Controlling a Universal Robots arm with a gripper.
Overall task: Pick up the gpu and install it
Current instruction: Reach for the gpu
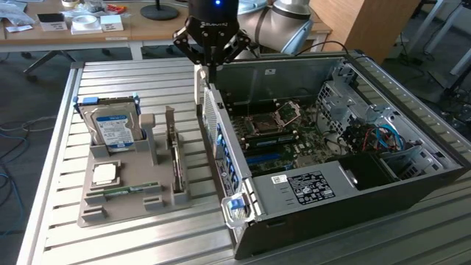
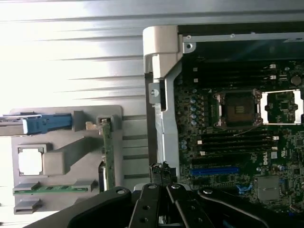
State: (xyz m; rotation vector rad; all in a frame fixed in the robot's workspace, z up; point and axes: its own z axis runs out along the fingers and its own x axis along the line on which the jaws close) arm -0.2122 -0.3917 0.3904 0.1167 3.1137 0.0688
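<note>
The gpu stands edge-on in the tray, on the side next to the computer case, so its face is hidden. The hard drive runs off the wrist view's edge, and the print on the label in the computer case is too small to read.

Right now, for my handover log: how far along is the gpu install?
Done: nothing yet; the thin dark gpu card with pale metal bracket stands in the grey holder tray. In hand: apparently nothing; the shut claw hangs over the rear wall of the open black computer case, apart from the card. Left: pickup and seating; the blue motherboard slot sits empty.
</note>
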